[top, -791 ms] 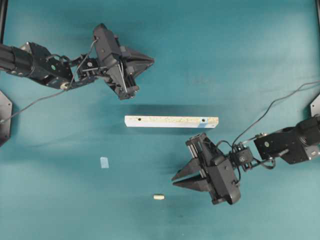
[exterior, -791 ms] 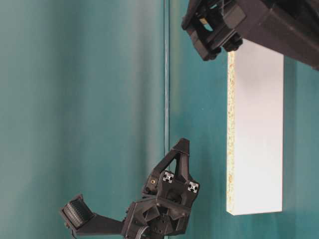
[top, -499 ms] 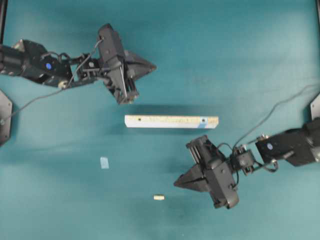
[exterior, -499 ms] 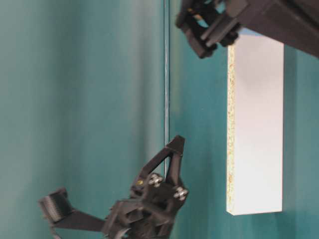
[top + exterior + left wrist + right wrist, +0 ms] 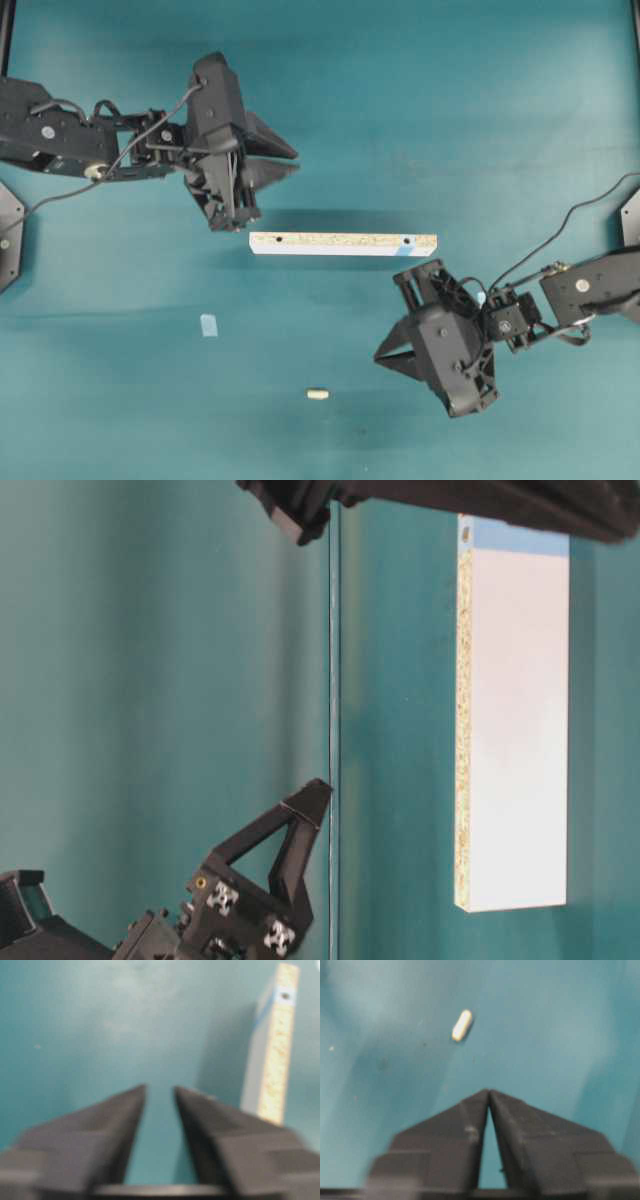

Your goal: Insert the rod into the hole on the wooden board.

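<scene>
Reaching the rod (image 5: 317, 394) comes first, and neither gripper holds anything yet. It lies flat on the teal table (image 5: 480, 100), well ahead of the right gripper (image 5: 489, 1093) and a little to the left of its tip line in the right wrist view, tilted across the approach. That gripper's jaws are pressed tip to tip with nothing between them, so they must spread before descending; otherwise the closed point will simply knock the peg away. A good grasp would bring the spread jaws to either side of the peg's middle, turned so the pads meet its long sides squarely, leaving one end free to enter the hole (image 5: 406, 241).

The wooden board (image 5: 342, 243) stands on edge, off to the right of the left gripper (image 5: 160, 1091) and beyond its tips, not touching it. The left jaws stand slightly parted and empty. Judging by this layout, steadying the board with that gripper would keep it from tipping during insertion.
</scene>
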`<action>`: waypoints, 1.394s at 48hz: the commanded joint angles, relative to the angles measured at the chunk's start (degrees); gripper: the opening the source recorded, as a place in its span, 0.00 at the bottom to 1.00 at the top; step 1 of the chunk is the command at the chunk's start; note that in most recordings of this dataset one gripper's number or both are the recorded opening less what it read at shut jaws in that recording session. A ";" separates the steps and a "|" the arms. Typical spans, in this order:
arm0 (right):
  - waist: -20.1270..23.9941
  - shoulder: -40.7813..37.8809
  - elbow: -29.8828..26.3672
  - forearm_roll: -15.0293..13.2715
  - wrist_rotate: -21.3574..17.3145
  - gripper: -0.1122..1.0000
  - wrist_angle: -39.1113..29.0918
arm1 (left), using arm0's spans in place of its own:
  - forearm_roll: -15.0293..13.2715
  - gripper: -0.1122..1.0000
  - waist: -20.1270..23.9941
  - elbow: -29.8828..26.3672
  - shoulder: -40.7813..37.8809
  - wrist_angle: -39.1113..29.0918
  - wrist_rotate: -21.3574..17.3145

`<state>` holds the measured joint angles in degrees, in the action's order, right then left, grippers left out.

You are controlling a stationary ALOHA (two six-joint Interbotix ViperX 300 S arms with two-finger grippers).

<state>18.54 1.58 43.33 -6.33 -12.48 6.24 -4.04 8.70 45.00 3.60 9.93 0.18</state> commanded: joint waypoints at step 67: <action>0.70 -12.57 -25.58 -0.09 -16.00 0.96 -31.46 | 0.44 1.00 -8.70 -4.22 -9.84 -5.80 1.93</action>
<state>18.90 -10.90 20.74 -6.33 -28.48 -24.43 -3.78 0.26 41.84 -6.94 2.99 2.20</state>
